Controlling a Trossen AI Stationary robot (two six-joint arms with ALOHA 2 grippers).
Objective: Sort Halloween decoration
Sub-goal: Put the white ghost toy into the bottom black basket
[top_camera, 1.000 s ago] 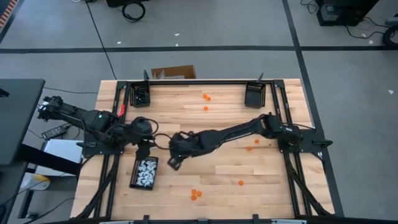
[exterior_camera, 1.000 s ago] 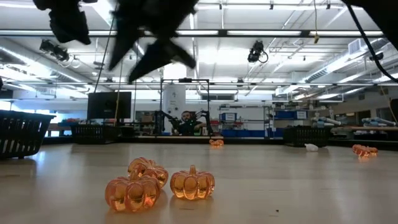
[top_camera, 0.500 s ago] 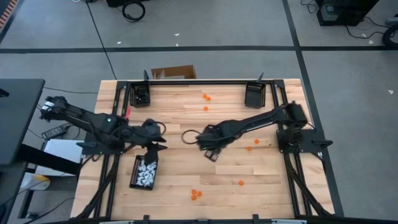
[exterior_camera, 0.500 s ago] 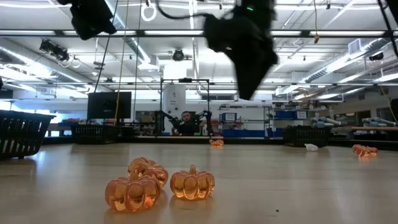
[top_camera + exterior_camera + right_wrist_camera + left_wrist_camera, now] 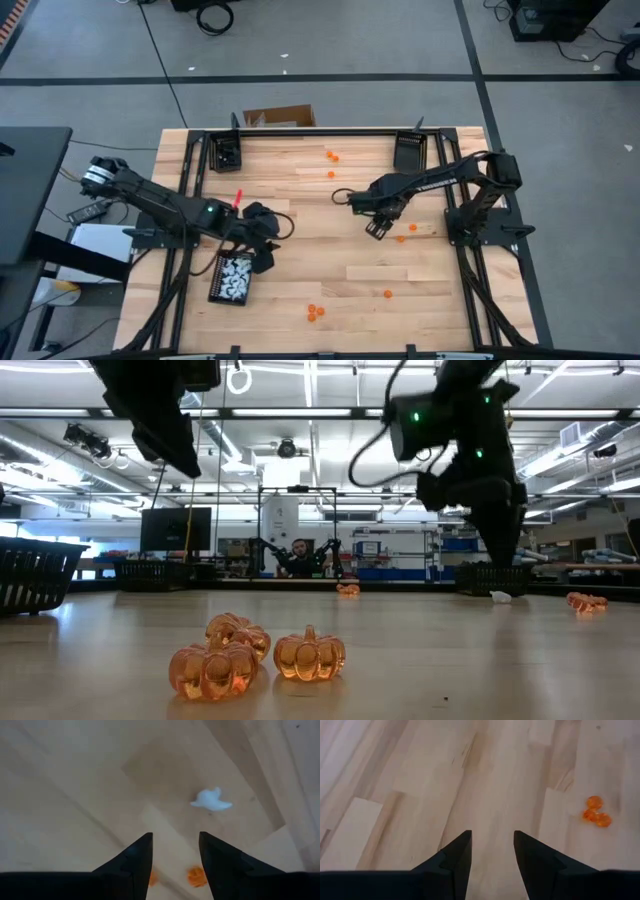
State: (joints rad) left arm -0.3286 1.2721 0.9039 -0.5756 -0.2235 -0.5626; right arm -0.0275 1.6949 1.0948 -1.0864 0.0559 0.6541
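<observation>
Several white trinkets fill a black tray [image 5: 232,278] near the table's left edge. One white ghost-shaped trinket [image 5: 211,800] lies on the wood just ahead of my right gripper [image 5: 175,840], which hangs open and empty right of the table's middle [image 5: 377,229]. Orange pumpkin trinkets are scattered about: three in a cluster [image 5: 255,652] near the near edge, two [image 5: 406,233] beside my right gripper, others [image 5: 330,157] toward the far edge. My left gripper [image 5: 492,837] is open and empty, hovering by the white tray's right side [image 5: 264,262]. No black trinkets show.
Two more black trays stand at the far edge, one at the left [image 5: 227,152] and one at the right [image 5: 408,152]. A single orange pumpkin [image 5: 388,294] lies near the near edge. Bare wood spreads across the table's middle. A person sits far off in the room [image 5: 299,557].
My right gripper has swung from beside the white tray across the middle toward the table's right, a little toward the far edge. My left gripper has shifted a little toward the right and the near edge, from over the tray's far end to its right side.
</observation>
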